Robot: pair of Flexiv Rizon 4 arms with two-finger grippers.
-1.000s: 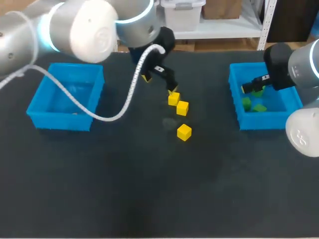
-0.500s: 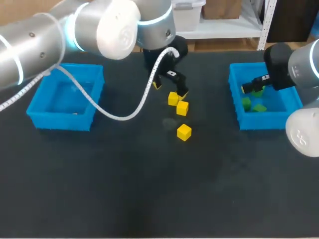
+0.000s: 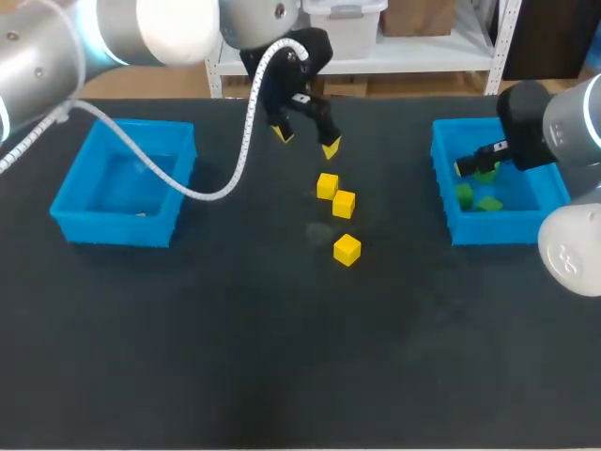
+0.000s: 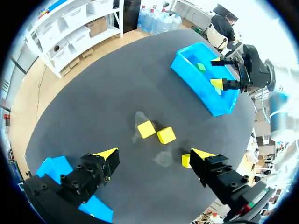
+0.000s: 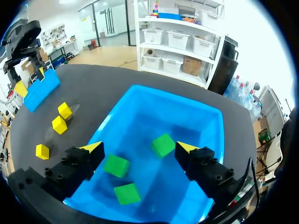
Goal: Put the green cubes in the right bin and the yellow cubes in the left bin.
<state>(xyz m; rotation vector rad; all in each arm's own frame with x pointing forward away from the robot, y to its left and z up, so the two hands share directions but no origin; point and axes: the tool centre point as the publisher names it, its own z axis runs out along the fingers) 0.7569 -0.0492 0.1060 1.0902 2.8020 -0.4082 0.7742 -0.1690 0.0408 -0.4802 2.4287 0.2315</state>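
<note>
A black table (image 3: 282, 376) shows a faint pale smudge (image 3: 319, 231) near its middle.

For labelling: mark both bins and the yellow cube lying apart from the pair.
left bin (image 3: 113, 228), head view, front wall
right bin (image 3: 496, 230), head view, front wall
lone yellow cube (image 3: 346, 249), head view, top face

One small yellow cube (image 4: 186, 160) is half hidden behind a finger of our left gripper (image 4: 154, 154); the blue plastic left bin (image 4: 53, 167) peeks out behind the other.
</note>
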